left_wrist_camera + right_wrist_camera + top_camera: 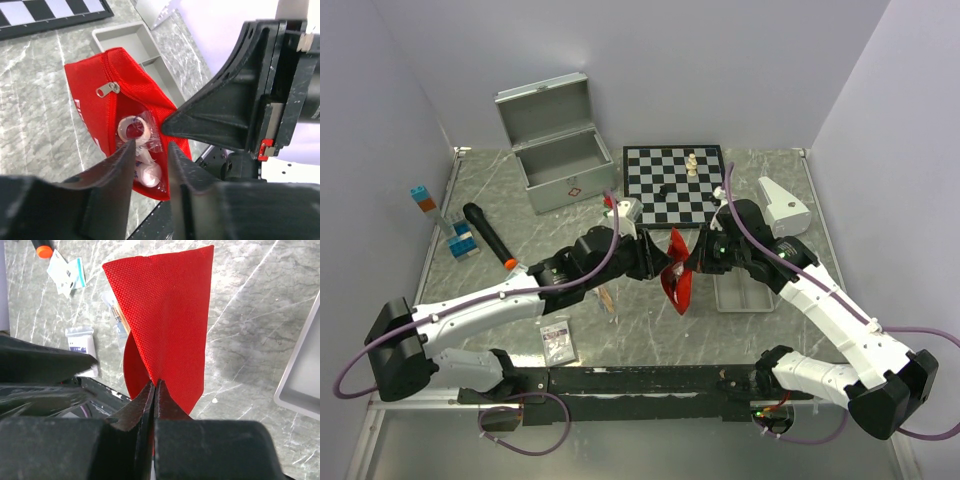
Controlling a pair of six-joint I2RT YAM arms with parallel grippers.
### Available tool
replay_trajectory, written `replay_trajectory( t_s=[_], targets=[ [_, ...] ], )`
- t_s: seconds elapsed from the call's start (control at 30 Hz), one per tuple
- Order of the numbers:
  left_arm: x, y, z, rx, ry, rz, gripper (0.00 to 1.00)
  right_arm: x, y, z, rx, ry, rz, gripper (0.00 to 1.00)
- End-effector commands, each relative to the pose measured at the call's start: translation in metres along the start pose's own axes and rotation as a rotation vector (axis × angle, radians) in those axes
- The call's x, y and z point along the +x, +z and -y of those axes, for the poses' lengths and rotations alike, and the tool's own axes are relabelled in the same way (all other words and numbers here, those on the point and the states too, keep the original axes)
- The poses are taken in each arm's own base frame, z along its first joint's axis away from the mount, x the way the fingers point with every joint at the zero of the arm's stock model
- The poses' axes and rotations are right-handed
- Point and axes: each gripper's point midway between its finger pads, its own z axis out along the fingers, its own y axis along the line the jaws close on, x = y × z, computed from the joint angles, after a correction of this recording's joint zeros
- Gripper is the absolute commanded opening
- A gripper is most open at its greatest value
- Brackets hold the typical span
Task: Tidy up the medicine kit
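The silver metal case (pixel 560 170) stands open at the back left, lid up, red diamond mark on its front. The flat red pouch (pixel 677 275) hangs in the air between both grippers at the table's middle. My right gripper (pixel 155 383) is shut on the pouch's edge (pixel 170 310) and holds it up. In the left wrist view the pouch (pixel 95 85) is unzipped and clear-wrapped pinkish-white items (pixel 142 170) lie inside. My left gripper (pixel 151 145) is open at the pouch's mouth, a finger on each side of the wrapped items.
A chessboard (pixel 675 183) with a white piece (pixel 692 164) lies behind the grippers. A shallow grey tray (pixel 740 292) sits under the right arm, a white object (pixel 783 205) behind it. A black marker (pixel 488 233), blue blocks (pixel 463 243) and a small packet (pixel 558 340) lie at the left.
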Motion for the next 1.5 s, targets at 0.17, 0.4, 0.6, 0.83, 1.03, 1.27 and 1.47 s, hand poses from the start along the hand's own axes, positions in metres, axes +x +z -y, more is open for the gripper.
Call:
replay_trajectory(
  t_s=[0.17,0.4,0.6,0.83,1.03,1.27,1.47],
  targets=[
    [0.019,0.001,0.035,0.22,0.025,-0.075,0.17,-0.015,-0.013,-0.008,-0.025,-0.057,0.047,0.0],
    [0.039,0.016,0.028,0.222,0.008,-0.128,0.01,-0.019,-0.02,-0.016,-0.053,-0.037,0.063,0.0],
    [0.054,0.033,0.018,0.193,-0.003,-0.166,0.01,-0.02,-0.026,-0.022,-0.082,-0.024,0.067,0.0],
    [0.029,0.049,-0.008,0.004,-0.018,-0.061,0.01,-0.012,-0.03,-0.021,-0.094,-0.026,0.055,0.0],
    [-0.014,0.04,-0.008,-0.054,-0.011,0.06,0.01,-0.004,-0.028,-0.011,-0.066,-0.031,0.049,0.0],
    [-0.04,0.017,0.0,-0.036,-0.007,0.121,0.13,-0.005,-0.028,-0.009,-0.059,-0.043,0.053,0.0],
    [-0.066,-0.026,0.012,0.022,0.01,0.229,0.36,-0.007,-0.028,-0.006,-0.048,-0.109,0.064,0.0]
  ],
)
